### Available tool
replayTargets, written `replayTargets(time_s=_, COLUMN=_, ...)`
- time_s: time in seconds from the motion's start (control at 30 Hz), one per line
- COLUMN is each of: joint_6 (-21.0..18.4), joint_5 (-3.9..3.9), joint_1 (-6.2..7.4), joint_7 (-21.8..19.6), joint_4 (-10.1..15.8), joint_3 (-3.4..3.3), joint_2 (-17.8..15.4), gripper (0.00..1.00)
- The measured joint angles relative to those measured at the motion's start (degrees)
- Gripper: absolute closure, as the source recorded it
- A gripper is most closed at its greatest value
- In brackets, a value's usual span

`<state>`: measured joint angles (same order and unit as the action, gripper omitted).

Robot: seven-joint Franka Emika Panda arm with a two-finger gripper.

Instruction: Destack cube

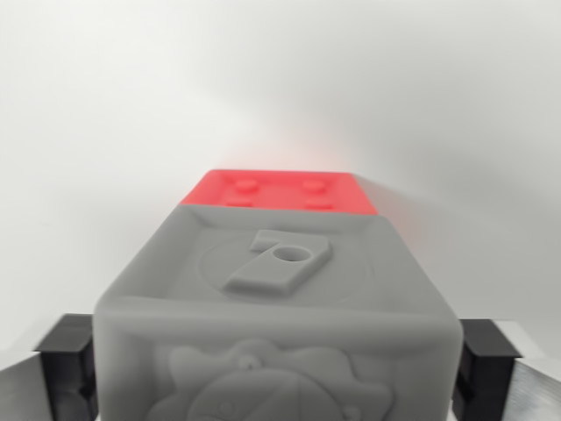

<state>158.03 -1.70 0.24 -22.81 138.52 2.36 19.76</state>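
In the wrist view a grey cube fills the lower middle of the frame, close to the camera. Its upper face carries a raised numeral 7 with a small round hole in it, set inside a faint ring; the face turned toward the camera shows an embossed, rounded figure, cut off by the bottom edge. Beyond the grey cube and touching its far edge sits a red cube, of which only one face is visible — it bears four low raised shapes. The two black fingers stand at either side of the grey cube, one at the wrist view's left and one at the right, each pressed close against a side wall, so the gripper is closed onto the grey cube at the cube's full width. Behind everything is a plain white surface — whether it is the bench or a wall cannot be told.
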Motion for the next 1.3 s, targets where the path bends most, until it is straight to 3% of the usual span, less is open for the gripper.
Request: replayTargets(time_s=1.3, joint_6=-1.02, joint_5=0.01, joint_1=0.01, joint_7=0.03, joint_4=0.15, joint_3=-0.02, joint_2=-1.34, gripper=1.00)
